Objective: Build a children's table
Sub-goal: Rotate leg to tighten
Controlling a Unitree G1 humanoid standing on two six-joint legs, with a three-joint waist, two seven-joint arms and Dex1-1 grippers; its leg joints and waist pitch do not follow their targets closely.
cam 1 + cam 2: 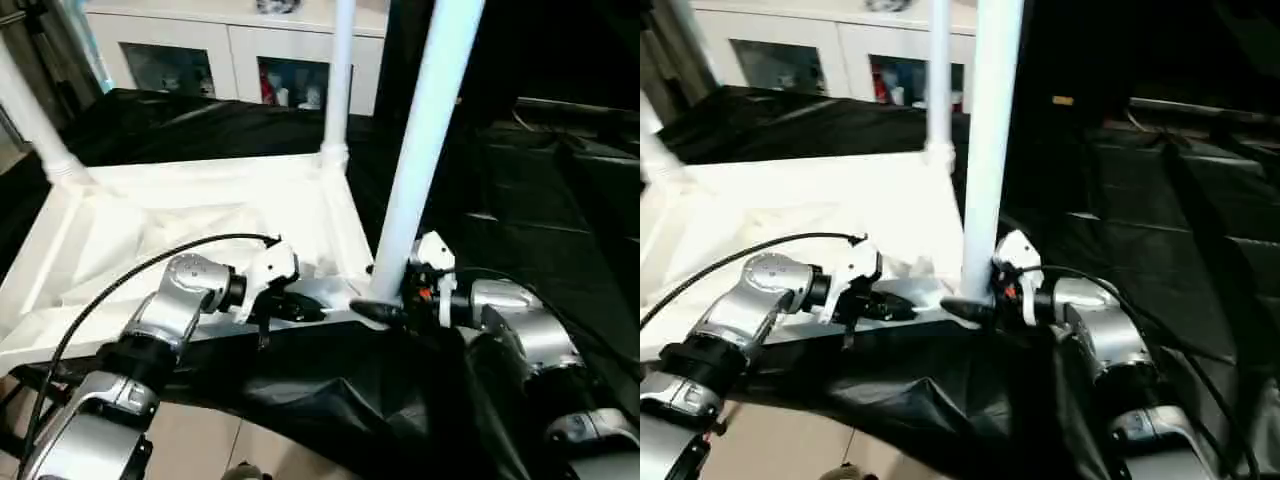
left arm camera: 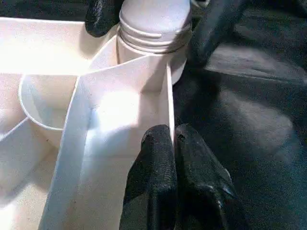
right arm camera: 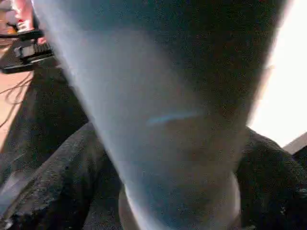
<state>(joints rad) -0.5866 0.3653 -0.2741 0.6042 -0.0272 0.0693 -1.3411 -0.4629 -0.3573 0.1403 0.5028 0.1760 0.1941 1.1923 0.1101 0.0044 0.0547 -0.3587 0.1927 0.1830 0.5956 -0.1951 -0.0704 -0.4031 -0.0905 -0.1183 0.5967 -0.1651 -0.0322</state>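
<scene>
left claw (image 1: 300, 308), fingers pressed together, pinches the thin white rim wall of the inverted table top (image 1: 150, 235) near its corner. right claw (image 1: 385, 312), fingers spread wide, straddles the base of the near leg (image 1: 425, 140) without closing on it. two more legs (image 1: 340, 75) stand upright in far sockets; black sheet (image 1: 330, 390) covers the counter.

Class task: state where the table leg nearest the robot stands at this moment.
In the left eye view, the nearest leg stands upright in the table top's near right corner, with the right tool at its base and the left tool beside it.
</scene>
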